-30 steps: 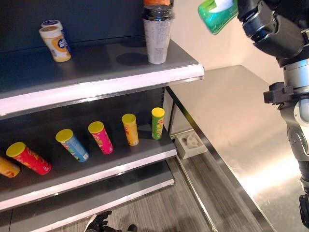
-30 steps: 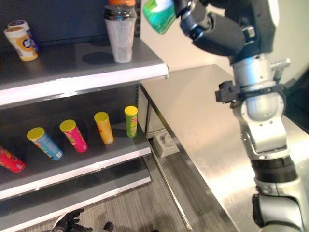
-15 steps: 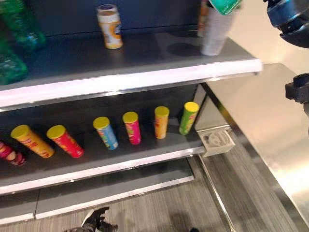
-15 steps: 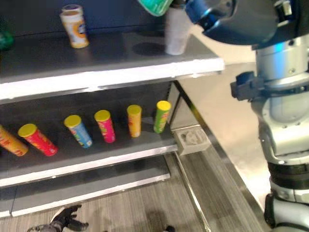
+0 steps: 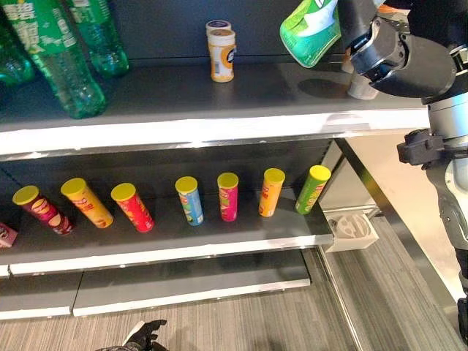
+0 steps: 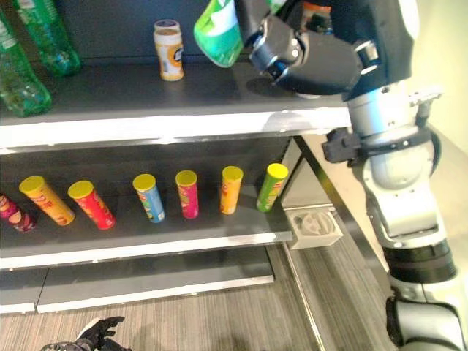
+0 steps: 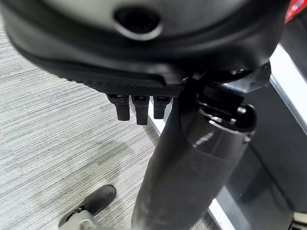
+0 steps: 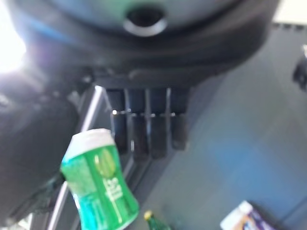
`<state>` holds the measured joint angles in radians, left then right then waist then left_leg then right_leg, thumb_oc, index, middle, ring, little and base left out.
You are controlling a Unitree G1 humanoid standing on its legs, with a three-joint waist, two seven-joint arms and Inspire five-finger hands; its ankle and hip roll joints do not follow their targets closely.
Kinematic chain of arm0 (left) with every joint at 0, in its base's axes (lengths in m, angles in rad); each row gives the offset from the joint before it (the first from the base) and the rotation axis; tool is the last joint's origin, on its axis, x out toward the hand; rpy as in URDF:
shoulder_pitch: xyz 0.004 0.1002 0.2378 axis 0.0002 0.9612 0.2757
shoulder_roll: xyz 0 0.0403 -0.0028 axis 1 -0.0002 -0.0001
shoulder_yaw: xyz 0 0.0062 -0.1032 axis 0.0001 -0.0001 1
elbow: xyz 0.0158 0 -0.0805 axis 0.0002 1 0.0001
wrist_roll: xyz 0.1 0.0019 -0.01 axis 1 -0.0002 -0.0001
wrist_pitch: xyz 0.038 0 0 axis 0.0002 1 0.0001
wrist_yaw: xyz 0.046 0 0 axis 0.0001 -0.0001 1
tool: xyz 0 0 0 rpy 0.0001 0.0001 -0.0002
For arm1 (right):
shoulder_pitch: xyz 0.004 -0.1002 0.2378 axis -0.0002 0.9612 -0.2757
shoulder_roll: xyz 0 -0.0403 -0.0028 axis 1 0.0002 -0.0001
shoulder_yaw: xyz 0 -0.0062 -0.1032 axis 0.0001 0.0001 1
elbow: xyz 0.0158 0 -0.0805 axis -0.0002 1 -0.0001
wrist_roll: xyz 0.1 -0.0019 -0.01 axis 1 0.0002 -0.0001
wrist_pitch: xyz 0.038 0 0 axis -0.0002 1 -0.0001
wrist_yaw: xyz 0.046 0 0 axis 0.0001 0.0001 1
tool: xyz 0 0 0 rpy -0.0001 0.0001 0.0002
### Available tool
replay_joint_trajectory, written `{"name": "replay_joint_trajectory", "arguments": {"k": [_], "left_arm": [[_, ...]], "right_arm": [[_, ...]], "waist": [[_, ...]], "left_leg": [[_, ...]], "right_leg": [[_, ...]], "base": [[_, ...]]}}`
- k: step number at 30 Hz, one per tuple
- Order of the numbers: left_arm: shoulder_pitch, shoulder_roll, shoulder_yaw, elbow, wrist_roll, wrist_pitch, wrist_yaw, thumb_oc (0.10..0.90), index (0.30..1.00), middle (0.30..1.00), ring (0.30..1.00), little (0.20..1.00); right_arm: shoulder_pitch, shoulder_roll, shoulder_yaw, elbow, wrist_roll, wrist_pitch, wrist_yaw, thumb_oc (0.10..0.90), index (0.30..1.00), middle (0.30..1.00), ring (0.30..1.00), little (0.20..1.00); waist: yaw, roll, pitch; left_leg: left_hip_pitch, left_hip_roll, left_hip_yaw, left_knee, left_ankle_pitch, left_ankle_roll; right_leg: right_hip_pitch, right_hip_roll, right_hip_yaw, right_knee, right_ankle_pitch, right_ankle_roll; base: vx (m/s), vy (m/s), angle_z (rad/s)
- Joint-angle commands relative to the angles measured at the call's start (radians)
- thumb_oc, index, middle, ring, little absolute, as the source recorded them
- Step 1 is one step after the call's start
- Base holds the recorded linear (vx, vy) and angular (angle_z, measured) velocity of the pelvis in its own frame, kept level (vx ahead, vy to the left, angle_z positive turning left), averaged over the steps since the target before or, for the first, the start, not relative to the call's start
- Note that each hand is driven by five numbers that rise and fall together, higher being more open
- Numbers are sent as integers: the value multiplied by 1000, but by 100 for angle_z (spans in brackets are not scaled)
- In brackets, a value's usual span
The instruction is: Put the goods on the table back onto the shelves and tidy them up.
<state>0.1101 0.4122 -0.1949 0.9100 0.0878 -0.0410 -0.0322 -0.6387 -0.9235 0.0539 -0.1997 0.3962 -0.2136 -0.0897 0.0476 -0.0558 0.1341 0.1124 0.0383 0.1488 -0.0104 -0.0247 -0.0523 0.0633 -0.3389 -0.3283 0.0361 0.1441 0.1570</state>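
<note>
Right hand (image 5: pixel 365 33), upper right of frame, grips green bottle (image 5: pixel 311 31) above top shelf (image 5: pixel 219 128). Bottle tilted, long axis diagonal, base toward lower left; white cap shows in wrist view. Label print unreadable. Left hand (image 5: pixel 146 336), bottom edge: fingers relaxed, holding nothing.

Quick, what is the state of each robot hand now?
Left robot hand: low near the floor, fingers relaxed, open, holding nothing.
Right robot hand: shut on the green plastic bottle with white cap.

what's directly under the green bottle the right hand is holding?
The white-capped green bottle in the right hand hangs above bare dark top shelf. The arm covers the shelf's right end, where a pale container peeks out.
</note>
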Motion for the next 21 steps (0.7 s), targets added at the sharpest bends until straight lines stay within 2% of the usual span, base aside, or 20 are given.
{"name": "replay_joint_trajectory", "arguments": {"k": [1,3,4,9,13,15,21], "left_arm": [[10,42,-9,-17,2,-37,13,800,900,900,900,900],[21,33,2,-11,-2,-35,16,800,900,900,900,900],[34,19,25,2,-24,-29,25,800,900,900,900,900],[51,1,41,30,-34,-16,43,800,900,900,900,900],[56,-11,64,45,-53,-7,61,800,900,900,900,900],[67,-16,71,44,-64,-2,66,800,900,900,900,900],[72,-19,68,34,-103,-4,70,800,900,900,900,900]], "right_arm": [[-124,-23,-4,-15,27,-49,-6,400,300,300,300,300],[-140,-21,19,-8,22,-47,-5,400,300,300,300,300],[-161,-29,58,5,9,-37,-4,400,300,300,300,300],[-206,-48,123,27,-51,-10,-15,400,300,300,300,300],[-257,-102,187,87,-191,26,-45,400,300,300,300,300],[-262,-100,202,80,-208,38,-40,400,300,300,300,300],[-327,-95,287,226,-255,62,-66,400,300,300,300,300]], "waist": [[50,-13,-69],[54,-14,-75],[69,-20,-80],[84,-23,-79],[96,-29,-84],[103,-28,-83],[133,-26,-78]], "left_leg": [[17,8,-4,-76,-36,-6],[19,13,-4,-77,-36,-11],[18,21,-6,-77,-32,-18],[17,37,-25,-77,-26,-31],[14,47,-40,-77,-21,-40],[9,53,-51,-77,-17,-42],[0,59,-74,-77,-9,-50]], "right_leg": [[-36,63,47,-38,-61,57],[-22,71,45,-66,-50,56],[-8,80,38,-90,-46,55],[16,87,11,-108,-53,48],[32,92,-17,-113,-60,45],[39,94,-35,-113,-65,42],[56,96,-79,-112,-74,36]], "base": [[115,-114,7],[77,-101,-1],[33,-68,9],[34,-86,10],[30,-74,24],[19,-76,21],[27,-50,23]]}}
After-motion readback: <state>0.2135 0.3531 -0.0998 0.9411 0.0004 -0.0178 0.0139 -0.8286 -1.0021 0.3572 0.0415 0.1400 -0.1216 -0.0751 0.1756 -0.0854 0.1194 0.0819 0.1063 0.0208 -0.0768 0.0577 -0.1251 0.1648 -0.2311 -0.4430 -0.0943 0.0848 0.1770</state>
